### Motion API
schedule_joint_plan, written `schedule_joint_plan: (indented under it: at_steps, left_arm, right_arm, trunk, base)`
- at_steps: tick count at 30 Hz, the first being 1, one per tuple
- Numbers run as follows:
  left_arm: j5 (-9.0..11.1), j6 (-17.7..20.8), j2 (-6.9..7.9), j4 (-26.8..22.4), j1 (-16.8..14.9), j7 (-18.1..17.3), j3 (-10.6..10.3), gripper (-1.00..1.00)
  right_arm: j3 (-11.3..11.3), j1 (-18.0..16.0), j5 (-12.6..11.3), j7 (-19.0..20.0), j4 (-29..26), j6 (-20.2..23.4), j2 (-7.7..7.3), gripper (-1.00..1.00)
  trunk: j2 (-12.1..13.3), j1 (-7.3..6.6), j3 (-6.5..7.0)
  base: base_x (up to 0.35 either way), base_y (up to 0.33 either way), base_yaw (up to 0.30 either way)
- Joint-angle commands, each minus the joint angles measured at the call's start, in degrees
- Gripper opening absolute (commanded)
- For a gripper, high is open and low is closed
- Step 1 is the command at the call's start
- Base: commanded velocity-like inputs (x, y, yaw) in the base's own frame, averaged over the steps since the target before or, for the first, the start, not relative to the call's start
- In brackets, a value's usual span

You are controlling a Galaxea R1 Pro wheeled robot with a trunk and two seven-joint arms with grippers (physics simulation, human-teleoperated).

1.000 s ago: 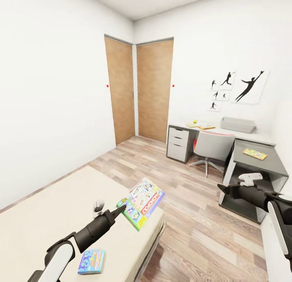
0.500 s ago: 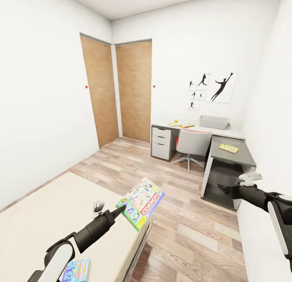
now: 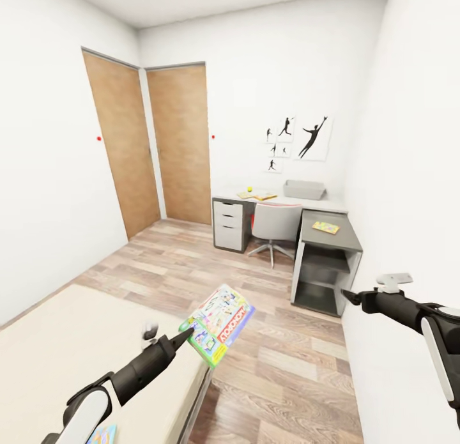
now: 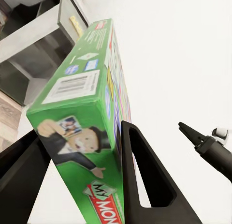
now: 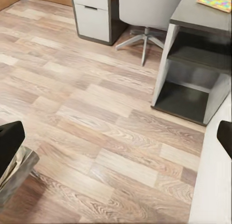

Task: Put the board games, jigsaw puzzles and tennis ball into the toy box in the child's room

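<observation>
One board game [image 3: 218, 324] is up in the air, a green Monopoly box pinched by its near edge in the left gripper [image 3: 185, 335] and held out past the foot of the bed [image 3: 70, 342], over the wooden floor [image 3: 268, 342]. From the left wrist camera you can see it plainly: the two dark fingers [image 4: 145, 180] are clamped on the box [image 4: 87, 132], one on each broad face, with the box standing on edge between them. Down at the near left corner, a sliver of a second colourful board game [image 3: 102, 435] lies flat on the bed beside the left arm.

Over on the right, the right gripper [image 3: 348, 297] hangs in free air near the right wall, pointing toward the desk; its fingers stand well apart, with nothing between them, and the right wrist camera looks down between the two dark tips [image 5: 9, 141] onto bare floorboards.

Across the room, against the far wall, sits the table [image 3: 332, 236], an L-shaped desk with white drawers [image 3: 228, 223] and a grey chair [image 3: 273, 223] tucked in. On its far stretch is the grey toy box [image 3: 304, 189], and left of that a small yellow tennis ball [image 3: 251, 189] just beside some flat yellowish items [image 3: 259, 195], too small to make out. On the nearer grey wing lies a flat multicoloured jigsaw puzzle [image 3: 326, 227]; the right wrist view catches its corner [image 5: 215, 0] too. Two wooden doors [image 3: 153, 147] fill the far left corner.
</observation>
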Motion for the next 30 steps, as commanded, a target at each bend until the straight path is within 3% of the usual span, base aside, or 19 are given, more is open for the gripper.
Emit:
schedule_joint_plan:
  at_steps: [1, 6, 9, 13, 17, 20, 26, 30]
  left_arm:
    - [0.7, 0.3, 0.7, 0.0, 0.0, 0.1, 0.0, -1.0]
    - [0.7, 0.2, 1.84, 0.1, 0.4, 0.3, 0.1, -1.0]
    - [0.5, 0.1, 1.86, 1.6, 1.0, 0.3, 3.4, -1.0]
    - [0.3, 0.1, 1.67, 3.3, 1.2, 0.3, 5.7, -1.0]
    - [0.0, 0.1, 1.51, 3.9, 1.2, 0.5, 6.2, -1.0]
    - [-0.1, 0.1, 1.45, 4.1, 1.2, 0.6, 6.4, -1.0]
    - [-0.2, 0.1, 1.43, 4.1, 1.3, 0.6, 6.4, -1.0]
    - [-0.2, 0.1, 1.43, 4.1, 1.3, 0.6, 6.4, -1.0]
  right_arm:
    - [0.0, -0.1, 0.4, 0.4, 0.0, 0.3, 0.03, 1.0]
    - [1.7, 0.0, 0.6, 0.3, 0.0, 0.2, 0.13, 1.0]
    - [4.8, 0.0, 1.4, 0.0, 0.1, 0.2, 0.15, 1.0]
    - [6.4, 0.3, 2.8, -0.1, 0.2, 0.2, 0.45, 1.0]
    - [7.5, 0.7, 3.3, -0.2, 0.4, 0.2, 1.97, 1.0]
    - [10.4, 1.0, 5.5, -0.2, 1.6, 0.2, 3.7, 1.0]
    - [13.8, 1.6, 7.8, -0.3, 3.4, 0.2, 4.47, 1.0]
    - [14.4, 1.6, 8.0, -0.3, 3.7, 0.1, 4.6, 1.0]
  trunk:
    - [0.3, -0.2, 0.08]
    - [2.3, -1.3, 0.97]
    - [3.5, -1.96, 1.51]
    - [5.1, -2.84, 2.23]
    - [6.7, -3.72, 2.95]
    - [7.9, -4.37, 3.49]
    - [9.9, -5.45, 4.36]
    - [9.9, -5.45, 4.36]
  base:
    - [0.0, 0.0, -0.291]
    - [0.0, 0.0, -0.291]
    - [0.0, 0.0, -0.288]
    - [0.0, 0.0, -0.286]
    - [0.0, 0.0, -0.285]
    - [0.0, 0.0, -0.285]
    - [0.0, 0.0, -0.278]
    - [0.0, 0.0, -0.263]
